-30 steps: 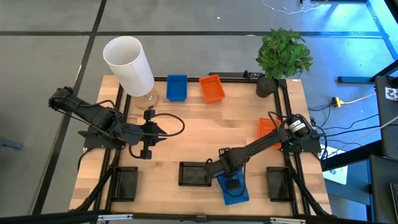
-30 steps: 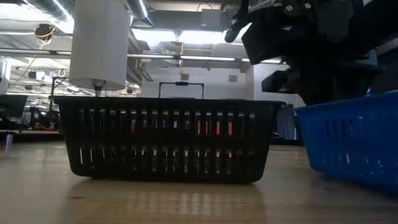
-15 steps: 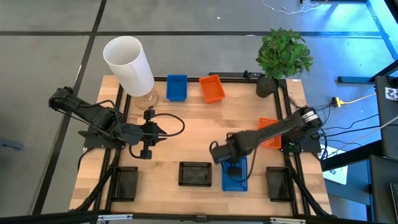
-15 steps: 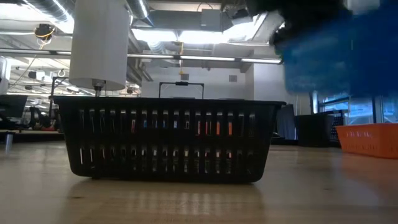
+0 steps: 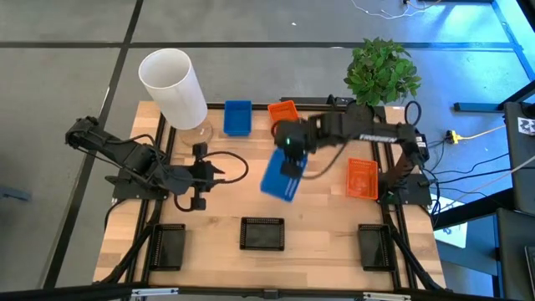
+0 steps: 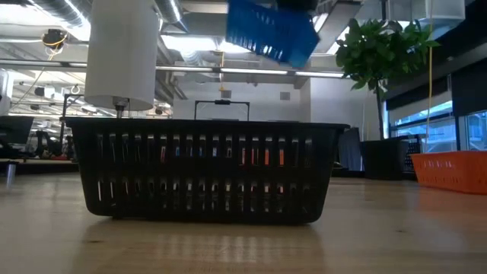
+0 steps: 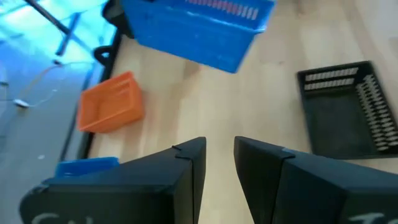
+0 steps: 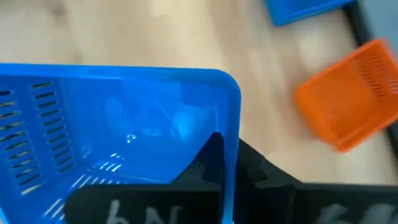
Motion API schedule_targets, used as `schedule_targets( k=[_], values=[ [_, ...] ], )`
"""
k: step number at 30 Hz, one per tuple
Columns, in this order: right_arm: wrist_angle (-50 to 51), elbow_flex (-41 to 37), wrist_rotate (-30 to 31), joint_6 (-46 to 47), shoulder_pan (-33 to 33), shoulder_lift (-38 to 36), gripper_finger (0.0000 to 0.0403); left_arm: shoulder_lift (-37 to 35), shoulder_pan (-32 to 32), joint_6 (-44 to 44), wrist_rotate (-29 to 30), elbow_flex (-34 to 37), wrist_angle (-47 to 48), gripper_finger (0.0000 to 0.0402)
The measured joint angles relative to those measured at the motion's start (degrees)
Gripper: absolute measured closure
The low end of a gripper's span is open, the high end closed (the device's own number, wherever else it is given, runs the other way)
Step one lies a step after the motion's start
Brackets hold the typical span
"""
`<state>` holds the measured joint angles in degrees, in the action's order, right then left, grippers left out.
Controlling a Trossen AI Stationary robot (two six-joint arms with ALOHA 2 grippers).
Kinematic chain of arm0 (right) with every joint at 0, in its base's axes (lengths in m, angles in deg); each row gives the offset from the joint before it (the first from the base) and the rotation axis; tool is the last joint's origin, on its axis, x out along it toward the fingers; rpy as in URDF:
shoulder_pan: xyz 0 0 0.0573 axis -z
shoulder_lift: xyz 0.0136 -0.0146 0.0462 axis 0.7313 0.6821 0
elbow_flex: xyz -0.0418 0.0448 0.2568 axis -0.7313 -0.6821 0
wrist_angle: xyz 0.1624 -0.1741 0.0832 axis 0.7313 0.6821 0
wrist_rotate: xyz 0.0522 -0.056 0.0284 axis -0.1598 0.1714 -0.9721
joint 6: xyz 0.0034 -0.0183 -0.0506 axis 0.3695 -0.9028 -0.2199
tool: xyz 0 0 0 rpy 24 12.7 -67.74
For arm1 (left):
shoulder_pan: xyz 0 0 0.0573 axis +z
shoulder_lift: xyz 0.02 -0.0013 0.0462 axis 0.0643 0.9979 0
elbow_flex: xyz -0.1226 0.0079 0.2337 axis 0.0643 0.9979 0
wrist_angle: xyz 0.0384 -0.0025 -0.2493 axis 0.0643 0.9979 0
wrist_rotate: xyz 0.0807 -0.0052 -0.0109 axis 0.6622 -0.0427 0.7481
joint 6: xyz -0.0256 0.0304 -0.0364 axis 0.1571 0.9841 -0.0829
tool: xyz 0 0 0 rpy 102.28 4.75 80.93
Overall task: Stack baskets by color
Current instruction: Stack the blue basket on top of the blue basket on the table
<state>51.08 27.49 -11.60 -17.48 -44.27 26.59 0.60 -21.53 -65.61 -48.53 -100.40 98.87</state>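
Carrying: blue plastic mesh basket (image 5: 280, 174), up off the table mid-board, clamped by the right gripper (image 5: 290, 150) on its rim
Tilt: long axis runs roughly back-to-front, slanted
Next, I'd guess: swing to the blue basket at the back edge (image 5: 237, 118), level out, nest it
Left gripper (image 5: 199, 177): idle, fingers slightly apart, holding nothing

2 dark jointed arms w/ black cables, green LED.

The high view looks straight down on the whole table (image 5: 251, 201); the low view looks level across it, close in front of the black basket (image 6: 204, 171), which both share
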Motion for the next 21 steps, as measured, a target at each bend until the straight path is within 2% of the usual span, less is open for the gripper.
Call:
schedule_targets(
  k=[7,11,18,21],
  values=[
    [-3.9,0.3,4.0,-2.6,7.1,0.0,0.0403,0.1,3.1,14.0,0.8,0.0,-0.8,0.0326],
    [-6.8,0.3,5.5,-3.2,9.5,0.0,0.0403,0.4,5.8,23.3,1.6,0.0,-5.3,0.0326],
    [-9.2,0.3,5.4,-5.6,10.6,0.0,0.0403,2.4,10.1,43.9,-1.3,0.0,-13.8,0.0326],
    [-9.2,0.3,5.4,-5.6,10.6,0.0,0.0403,4.3,12.0,49.8,-2.6,0.1,-17.0,0.0326]
  ],
)
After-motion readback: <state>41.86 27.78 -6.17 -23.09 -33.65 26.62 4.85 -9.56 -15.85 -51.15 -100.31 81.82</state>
